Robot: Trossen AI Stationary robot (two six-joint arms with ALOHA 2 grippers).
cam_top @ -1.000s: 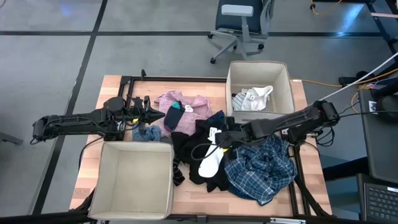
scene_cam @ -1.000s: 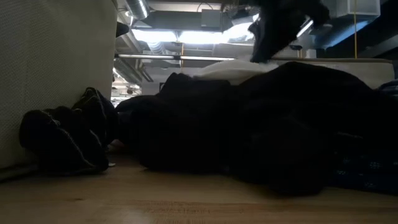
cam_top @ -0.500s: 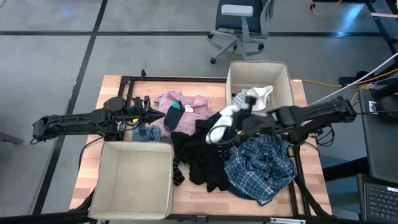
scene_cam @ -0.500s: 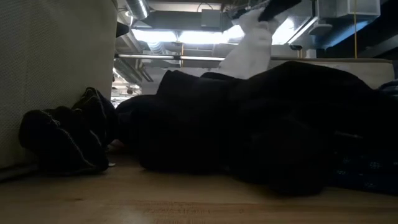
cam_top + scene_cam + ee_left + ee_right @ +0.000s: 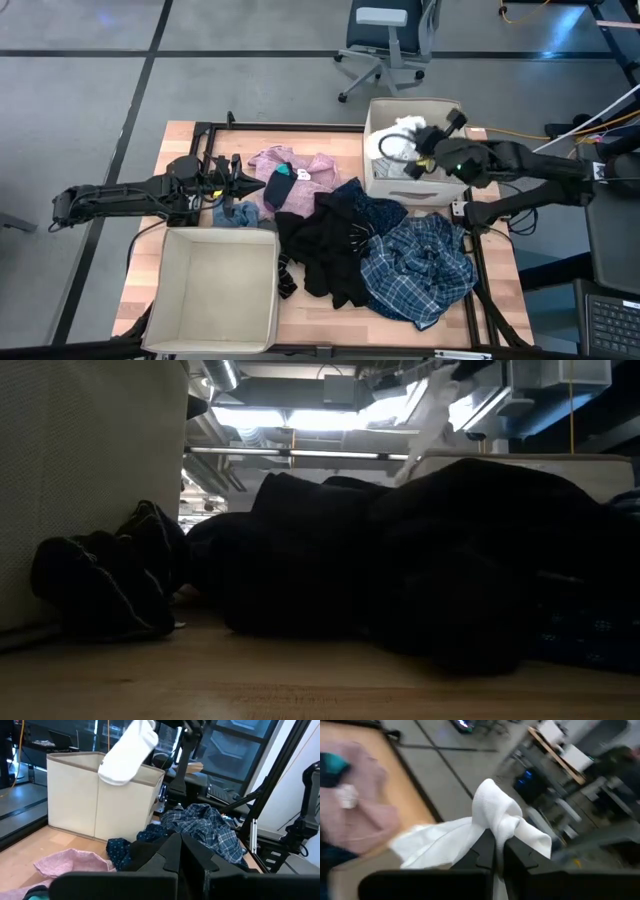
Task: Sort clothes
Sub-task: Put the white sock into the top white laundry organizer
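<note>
White cloth: one piece (image 5: 393, 137), hanging from the right tool (image 5: 424, 141), which is pinching it tight. It is dangling over the far beige bin (image 5: 455, 125); the left wrist view is showing it above that bin's rim.
Right tool: fingers are clamped narrow on a knot of the white fabric in the right wrist view, arm reaching in over the far bin.
Left tool: (image 5: 240, 183) is sitting near the counter's left edge, just beside the pink top. Its fingers are standing shut.
Bins: two beige fabric squares. Far one is sitting at the counter's back right with more white cloth showing inside; near one (image 5: 176, 300) is sitting at the front left, nothing showing inside.
Pink patterned top: one (image 5: 300, 190), lying flat left of the far bin, a small white tag showing on it. Tag text is too small to read.
Dark item with a teal patch: one (image 5: 280, 184), lying on the pink top.
Blue denim item: one (image 5: 236, 214), small, lying between the left tool and the near bin.
Black pieces: one heap (image 5: 325, 250) in the counter's middle, count inside it not readable; it is filling most of the low view.
Dark blue dotted piece: one (image 5: 368, 209), lying just in front of the far bin.
Plaid shirt: one (image 5: 420, 268), blue-white, crumpled at the front right, touching the black heap.
Striped dark item: one (image 5: 100, 585), lying against the near bin's wall in the low view.
Writing: none readable anywhere.
</note>
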